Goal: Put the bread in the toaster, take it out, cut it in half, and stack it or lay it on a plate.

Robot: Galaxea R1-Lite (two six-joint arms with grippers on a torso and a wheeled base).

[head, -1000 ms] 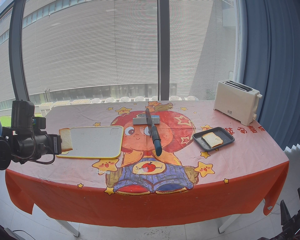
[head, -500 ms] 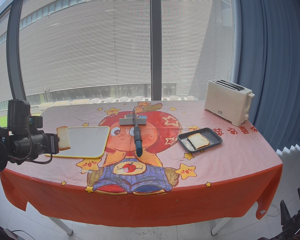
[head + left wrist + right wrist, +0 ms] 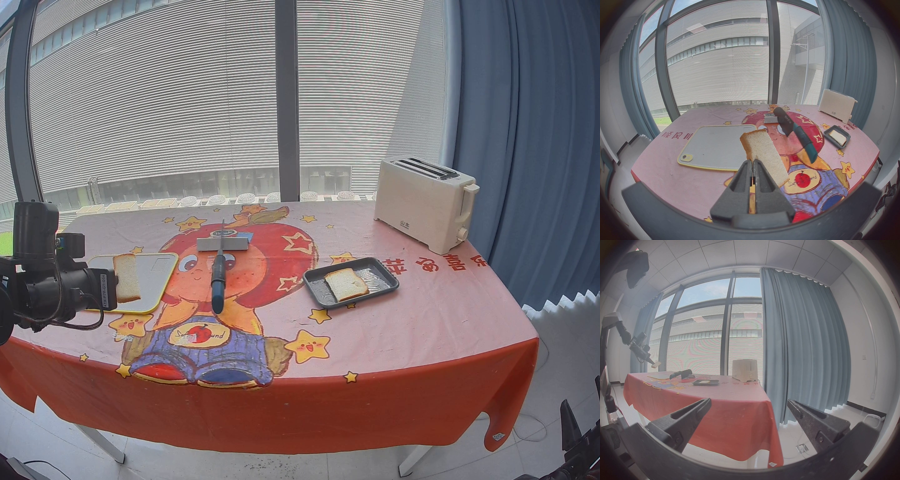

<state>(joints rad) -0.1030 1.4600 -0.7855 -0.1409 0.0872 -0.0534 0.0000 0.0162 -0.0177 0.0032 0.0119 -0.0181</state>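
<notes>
My left gripper (image 3: pixel 116 289) is shut on the lower edge of a white bread slice (image 3: pixel 127 277), held upright in the air over the left part of the grey cutting board (image 3: pixel 156 270). In the left wrist view the slice (image 3: pixel 762 151) rises from the shut fingers (image 3: pixel 740 182). The cream toaster (image 3: pixel 425 201) stands at the table's far right, both slots empty. A second slice (image 3: pixel 345 284) lies in a dark tray (image 3: pixel 377 277). A blue-handled knife (image 3: pixel 218 278) rests on a grey block (image 3: pixel 223 243). My right gripper (image 3: pixel 748 408) hangs open, low and off the table's right side.
The table has an orange cartoon cloth (image 3: pixel 400 337) that hangs over its front edge. Windows run behind it and a blue curtain (image 3: pixel 531 137) hangs at the right. The cloth lies bare between the tray and the front edge.
The head camera has swung right, so the table's things sit further left in the picture. The held slice now stands further right over the board.
</notes>
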